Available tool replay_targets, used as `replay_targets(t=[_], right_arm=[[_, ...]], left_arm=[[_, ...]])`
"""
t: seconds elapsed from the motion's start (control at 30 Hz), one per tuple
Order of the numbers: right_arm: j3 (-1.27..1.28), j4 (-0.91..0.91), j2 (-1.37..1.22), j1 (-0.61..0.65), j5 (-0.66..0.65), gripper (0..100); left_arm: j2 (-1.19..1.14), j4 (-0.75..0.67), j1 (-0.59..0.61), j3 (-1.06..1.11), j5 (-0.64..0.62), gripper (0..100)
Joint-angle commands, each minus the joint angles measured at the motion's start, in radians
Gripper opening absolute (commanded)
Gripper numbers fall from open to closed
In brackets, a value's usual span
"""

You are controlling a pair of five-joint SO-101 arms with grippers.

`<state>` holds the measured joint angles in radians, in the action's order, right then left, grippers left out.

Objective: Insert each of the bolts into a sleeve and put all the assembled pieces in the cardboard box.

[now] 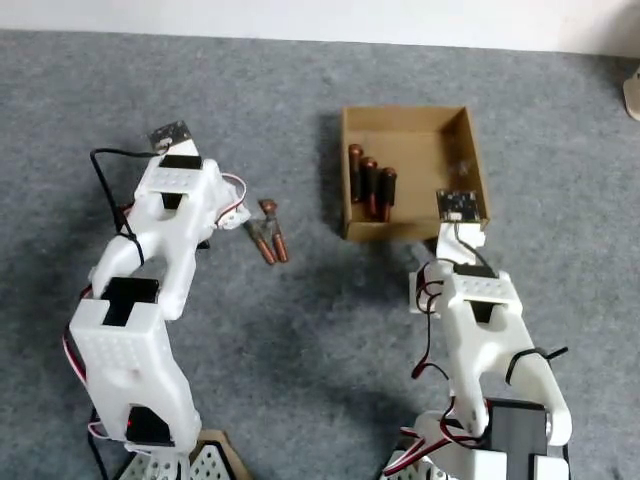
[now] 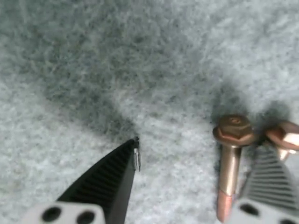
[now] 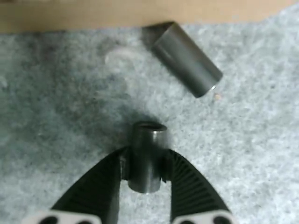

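Two copper bolts (image 1: 270,235) lie side by side on the grey carpet. In the left wrist view my left gripper (image 2: 201,156) is open just above them, with one bolt (image 2: 230,161) between its fingers and the other bolt (image 2: 285,137) by the far finger. My right gripper (image 3: 147,163) is shut on a dark metal sleeve (image 3: 147,149) low over the carpet. A second sleeve (image 3: 187,58) lies beyond it, against the front wall of the cardboard box (image 3: 140,14). The box (image 1: 462,150) holds three assembled pieces (image 1: 370,185).
The left arm (image 1: 165,240) stretches over the carpet's left side, and the right arm (image 1: 480,330) stands in front of the box. Open carpet lies between the two arms.
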<state>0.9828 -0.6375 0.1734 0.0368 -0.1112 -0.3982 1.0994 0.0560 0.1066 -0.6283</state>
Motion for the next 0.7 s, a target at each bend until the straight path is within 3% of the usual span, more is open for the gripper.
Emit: replay_targets(t=[0.0, 0.17, 0.53, 0.67], right_arm=[[0.015, 0.021, -0.004, 0.064, -0.015, 0.6], [0.015, 0.021, -0.004, 0.064, -0.015, 0.6], [0.016, 0.021, 0.005, 0.061, -0.015, 0.6], [0.016, 0.021, 0.008, 0.064, -0.014, 0.6]], left_arm=[[0.004, -0.015, -0.039, -0.004, -0.003, 20], [0.004, -0.02, -0.041, -0.005, 0.04, 0], [0.027, -0.014, -0.084, -0.004, 0.087, 0], [0.124, 0.012, -0.119, 0.039, 0.157, 0]])
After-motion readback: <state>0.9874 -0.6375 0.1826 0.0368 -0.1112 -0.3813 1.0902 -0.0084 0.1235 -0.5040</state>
